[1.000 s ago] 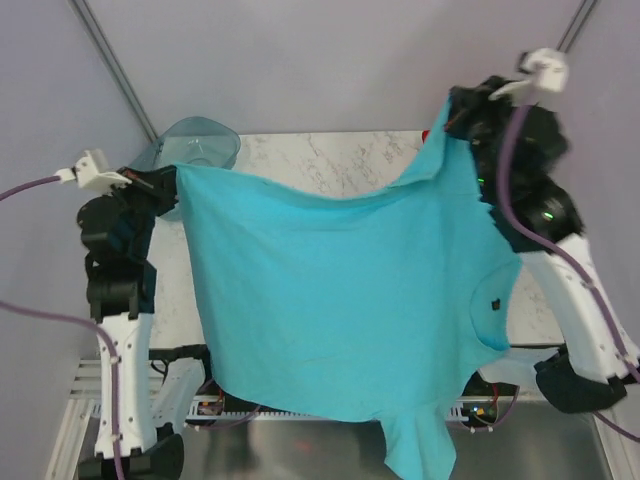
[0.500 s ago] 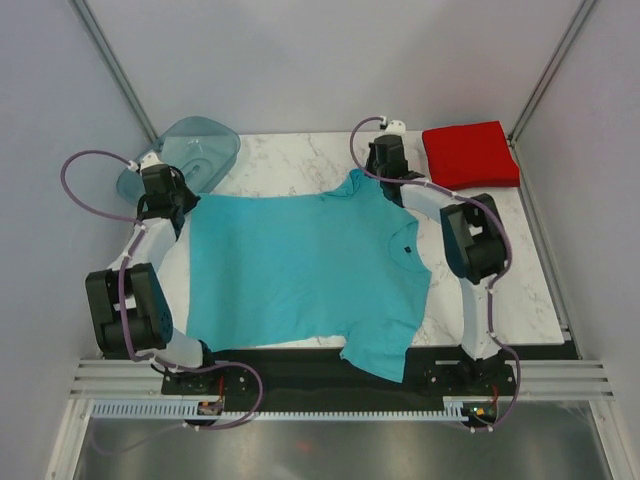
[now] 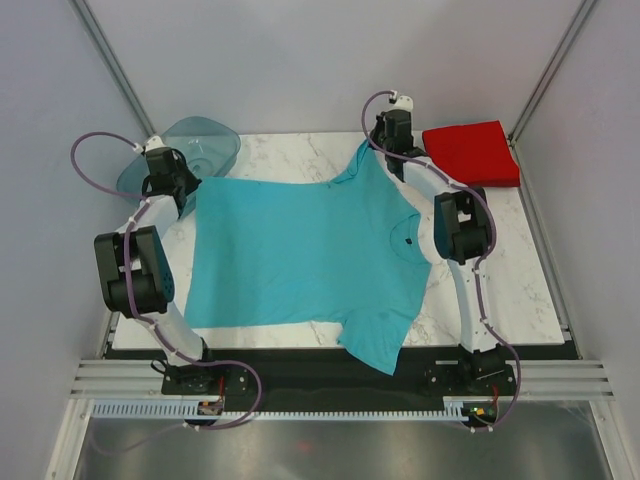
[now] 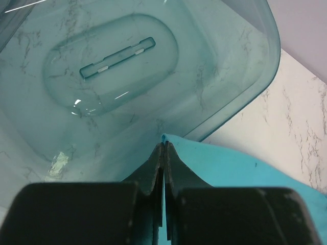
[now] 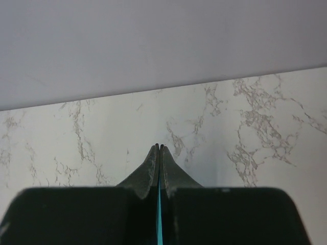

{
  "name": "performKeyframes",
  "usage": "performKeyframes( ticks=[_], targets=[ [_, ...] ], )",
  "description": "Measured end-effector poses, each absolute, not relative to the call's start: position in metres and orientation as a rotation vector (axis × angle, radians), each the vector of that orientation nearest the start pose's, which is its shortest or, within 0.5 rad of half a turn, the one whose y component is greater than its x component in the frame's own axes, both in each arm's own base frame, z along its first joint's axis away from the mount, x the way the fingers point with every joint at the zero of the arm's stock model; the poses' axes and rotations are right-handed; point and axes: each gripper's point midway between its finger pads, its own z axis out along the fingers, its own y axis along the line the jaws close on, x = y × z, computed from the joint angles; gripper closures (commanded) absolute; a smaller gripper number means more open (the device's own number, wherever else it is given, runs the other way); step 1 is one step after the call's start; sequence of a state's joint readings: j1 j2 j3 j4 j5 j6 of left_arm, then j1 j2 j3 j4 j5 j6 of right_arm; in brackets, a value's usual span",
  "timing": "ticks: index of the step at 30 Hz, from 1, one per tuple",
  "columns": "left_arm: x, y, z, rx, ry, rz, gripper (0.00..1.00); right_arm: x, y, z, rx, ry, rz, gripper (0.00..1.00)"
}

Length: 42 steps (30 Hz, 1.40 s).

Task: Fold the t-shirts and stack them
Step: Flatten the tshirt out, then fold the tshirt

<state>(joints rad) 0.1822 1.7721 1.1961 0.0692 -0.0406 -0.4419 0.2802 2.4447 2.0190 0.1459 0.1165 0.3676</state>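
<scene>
Spreading step: turquoise t-shirt (image 3: pixel 300 250) flat on desk (image 3: pixel 520 280), unfolded.
Left claw (image 4: pixel 163 148) and right claw (image 5: pixel 159 149) each clamp a far corner; next, likely release and regrip to fold.

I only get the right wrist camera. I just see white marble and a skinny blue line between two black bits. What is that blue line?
Observer: That is the edge of a turquoise t-shirt spread on the table. Your right end effector is shut on its far sleeve.
Operator: What is the other arm doing?
Observer: The left end effector is shut on the shirt's far left corner, right beside a teal tray.
Operator: Are there more shirts?
Observer: Yes, a red t-shirt, folded square, lies at the table's far right corner.
</scene>
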Motion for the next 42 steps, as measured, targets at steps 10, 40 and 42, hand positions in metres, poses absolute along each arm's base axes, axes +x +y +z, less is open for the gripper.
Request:
performKeyframes(
  ticks=[10, 40, 42],
  targets=[
    [0.494, 0.078, 0.127, -0.568, 2.016, -0.121, 0.98, 0.621, 0.157, 0.121, 0.242, 2.008, 0.335, 1.00],
    [0.427, 0.079, 0.121, -0.322, 2.093, 0.049, 0.98, 0.419, 0.118, 0.157, 0.327, 2.142, 0.453, 1.00],
    [0.423, 0.079, 0.120, -0.319, 2.099, 0.056, 0.98, 0.412, 0.119, 0.157, 0.322, 2.146, 0.473, 1.00]
  ],
)
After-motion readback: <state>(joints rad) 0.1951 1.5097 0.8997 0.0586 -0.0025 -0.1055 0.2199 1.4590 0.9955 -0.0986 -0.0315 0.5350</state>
